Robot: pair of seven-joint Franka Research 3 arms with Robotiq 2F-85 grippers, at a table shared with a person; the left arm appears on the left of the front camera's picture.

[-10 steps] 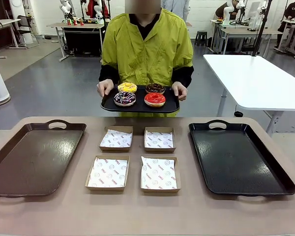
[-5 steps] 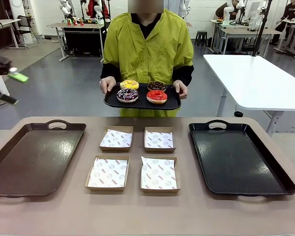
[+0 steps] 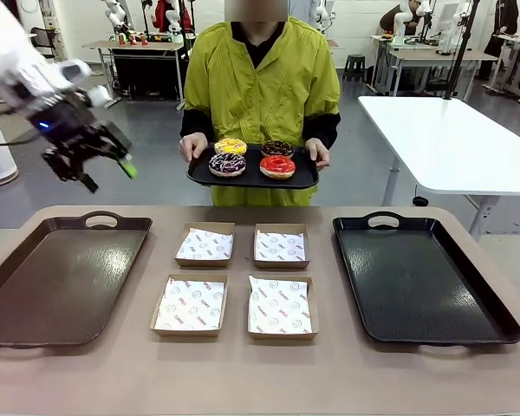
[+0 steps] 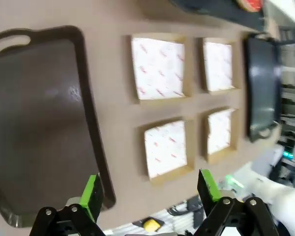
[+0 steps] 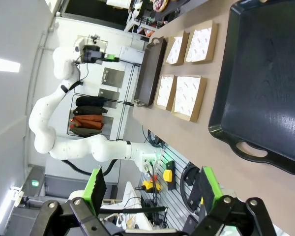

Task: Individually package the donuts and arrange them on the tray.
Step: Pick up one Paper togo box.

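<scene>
**Left arm swinging in, nothing boxed yet**

Swings left gripper (image 3: 107, 173) in, spread wide, nothing held, above-left of boxes (image 3: 206, 244). Keeps right gripper (image 5: 151, 183) spread, empty too. Finds donuts (image 3: 277, 165) beyond boxes, on tray (image 3: 303, 180) carried by person (image 3: 260, 78). Suggests handover pending.

The left gripper (image 3: 108, 176) swung in; the person (image 3: 260, 87) raised the donuts (image 3: 228, 163).

Front view's bright and even, soft sheen on the black tray (image 3: 416, 290) at right; left wrist view's motion-blurred; right wrist view warps at edges.
</scene>
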